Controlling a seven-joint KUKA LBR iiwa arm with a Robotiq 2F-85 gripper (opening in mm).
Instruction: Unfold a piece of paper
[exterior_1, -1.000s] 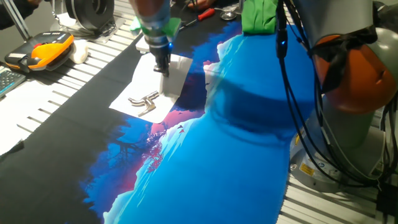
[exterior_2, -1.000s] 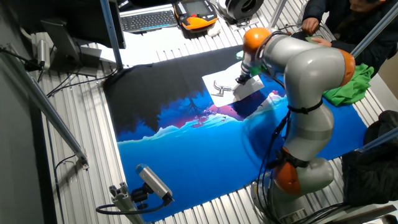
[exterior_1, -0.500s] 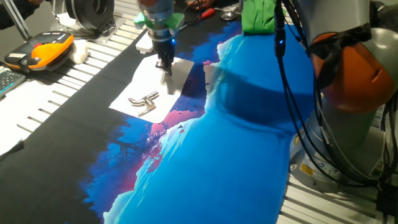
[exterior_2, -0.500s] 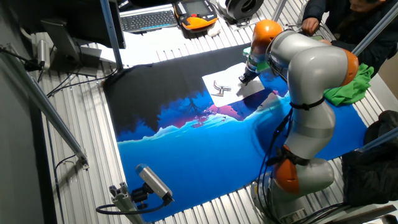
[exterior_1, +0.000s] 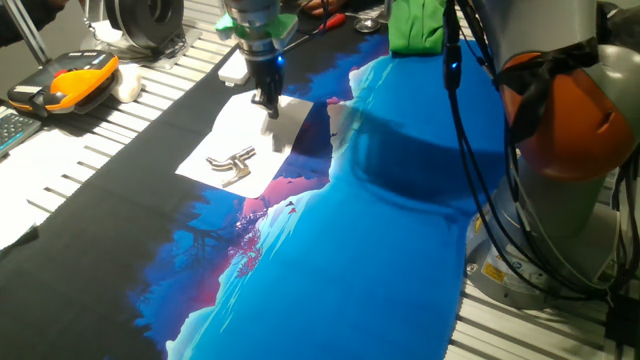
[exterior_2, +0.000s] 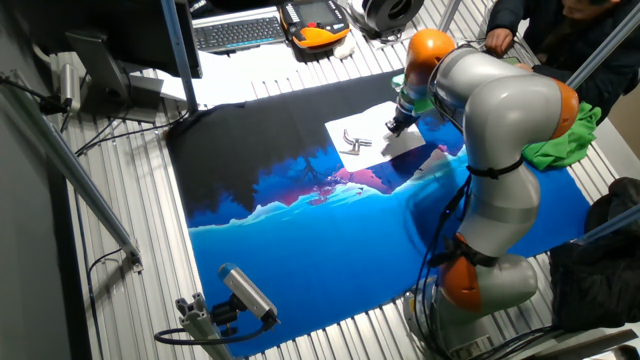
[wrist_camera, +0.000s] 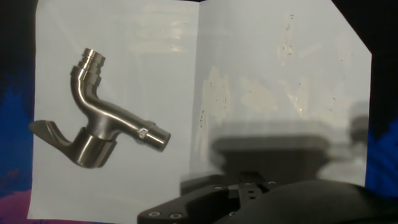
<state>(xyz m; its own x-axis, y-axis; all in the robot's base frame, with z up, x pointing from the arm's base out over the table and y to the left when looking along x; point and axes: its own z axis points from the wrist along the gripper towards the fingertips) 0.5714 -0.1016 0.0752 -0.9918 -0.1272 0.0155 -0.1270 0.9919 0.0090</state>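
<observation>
I see the piece of paper (exterior_1: 250, 140) lying opened on the black end of a blue-and-black printed cloth (exterior_1: 380, 230), a silvery metal fitting (wrist_camera: 99, 121) resting on its left half. My gripper (exterior_1: 268, 107) stands at the crease; its fingers are closed. The cloth covers a slatted metal table (exterior_2: 130, 190); beyond it sit a keyboard (exterior_2: 238, 32) and an orange-and-black handset (exterior_1: 70, 80).
</observation>
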